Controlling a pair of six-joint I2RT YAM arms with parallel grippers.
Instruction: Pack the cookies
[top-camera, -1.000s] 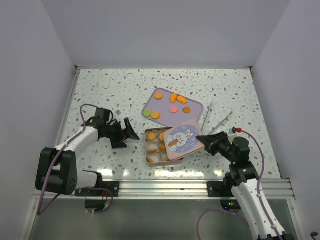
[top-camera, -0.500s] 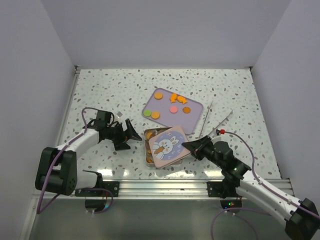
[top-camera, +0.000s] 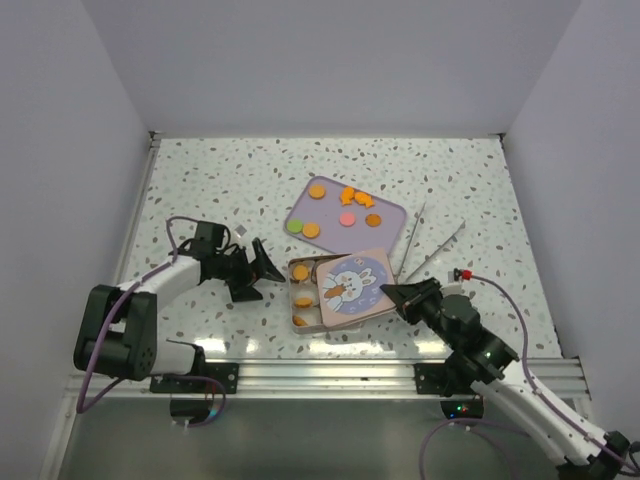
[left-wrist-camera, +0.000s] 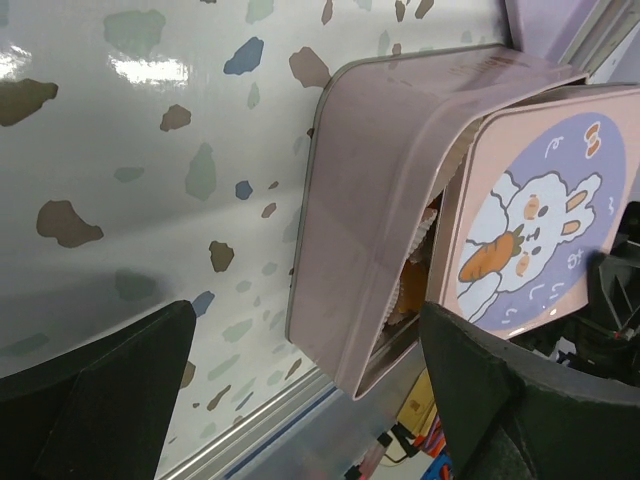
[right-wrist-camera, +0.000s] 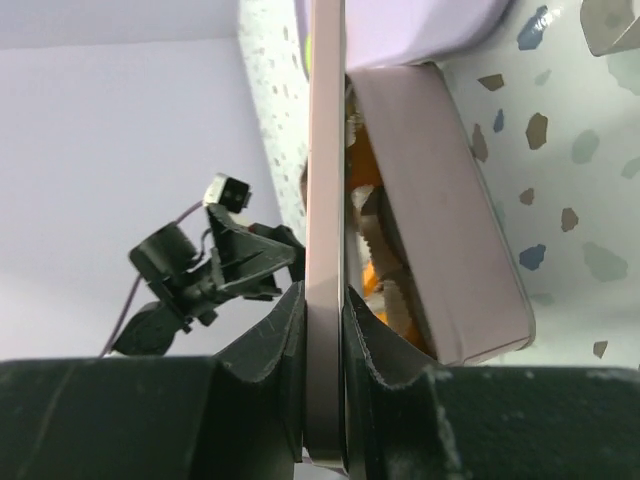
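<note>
- Overhead, a square pink tin (top-camera: 292, 300) sits near the front edge of the speckled table (top-camera: 200, 180), with its bunny-printed lid (top-camera: 352, 283) lying askew over the right-hand part.
- The right gripper (top-camera: 390, 293) comes in from 4 o'clock of the tin and is clamped on the lid's right edge. The wrist camera shows the thin lid edge-on, pinched between both fingers (right-wrist-camera: 275, 340).
- That same view shows a gap between lid and tin on the side facing the camera. Whether the lid rests on the rim elsewhere cannot be told.
- The left gripper (top-camera: 268, 275) waits at 9 o'clock of the tin with its jaws spread wide and nothing between them. Its camera shows the tin's side wall just ahead of the fingertips, not touching them.
- Orange cookies (top-camera: 302, 272) fill the uncovered left column of compartments, one behind the other from front to back.
- At 12 o'clock of the tin, just beyond it, a lilac tray (top-camera: 330, 208) carries several more orange discs, one pink cookie (top-camera: 347, 218) and one green cookie (top-camera: 294, 226).
- Two thin metal rods (top-camera: 438, 248) lie slanted on the table at 2 o'clock of the tin, beside the tray's right edge.
</note>
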